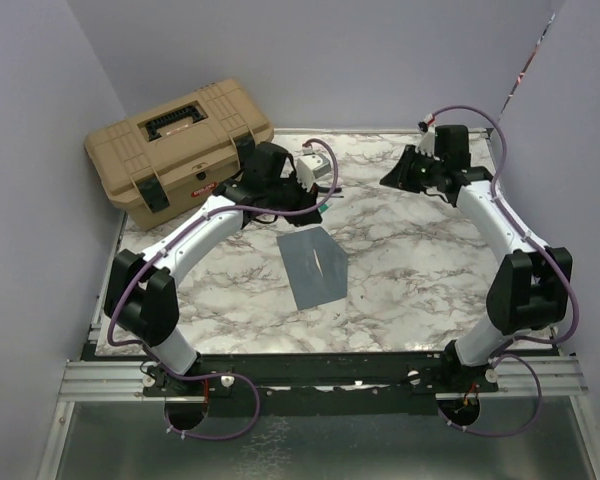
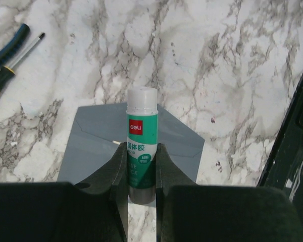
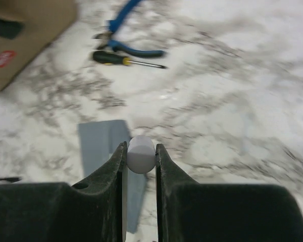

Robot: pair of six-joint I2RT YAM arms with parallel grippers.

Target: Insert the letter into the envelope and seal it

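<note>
The blue-grey envelope [image 1: 313,265] lies flat mid-table, and also shows in the left wrist view [image 2: 91,141] and the right wrist view [image 3: 98,141]. The cream-tan letter shows only as a sliver in the middle of the envelope. My left gripper [image 2: 141,161] is shut on a green glue stick [image 2: 141,136] with a pale top, held above the envelope. In the top view the left gripper [image 1: 315,198] hangs behind the envelope's far edge. My right gripper [image 3: 140,156] is shut on a small white round cap [image 3: 141,154]. In the top view the right gripper [image 1: 392,177] is raised at the far right.
A tan toolbox [image 1: 180,145] stands at the far left corner. Blue-handled pliers [image 3: 131,48] and a black-and-yellow screwdriver [image 3: 126,60] lie near it, behind the envelope. The screwdriver also shows in the left wrist view [image 2: 15,65]. Walls enclose the table.
</note>
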